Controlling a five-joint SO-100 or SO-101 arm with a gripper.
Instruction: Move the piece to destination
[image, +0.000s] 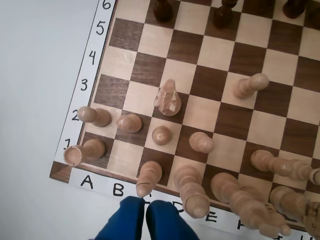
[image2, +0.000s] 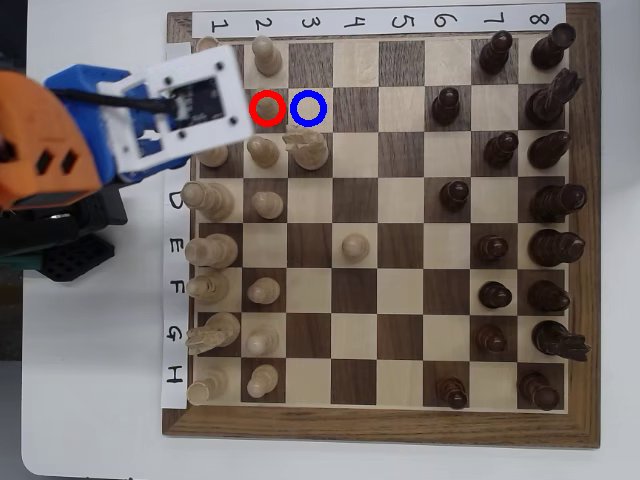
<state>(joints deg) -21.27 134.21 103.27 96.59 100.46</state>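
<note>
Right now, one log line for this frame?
pale tan wooden pawn: on red-ringed dark square | blue-ringed light-wood square: empty | hand: shut, empty

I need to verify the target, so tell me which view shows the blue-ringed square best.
The overhead view: the blue-ringed square shows there whole, light and empty, just above the knight in the picture. The wrist view shows no drawn ring; there it is only a bare light square left of the knight.

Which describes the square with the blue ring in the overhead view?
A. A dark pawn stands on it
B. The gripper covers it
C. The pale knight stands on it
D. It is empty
D: the blue-ringed square shows bare light wood; the knight stands one square below it, and the pawn sits in the red ring beside it.
</note>
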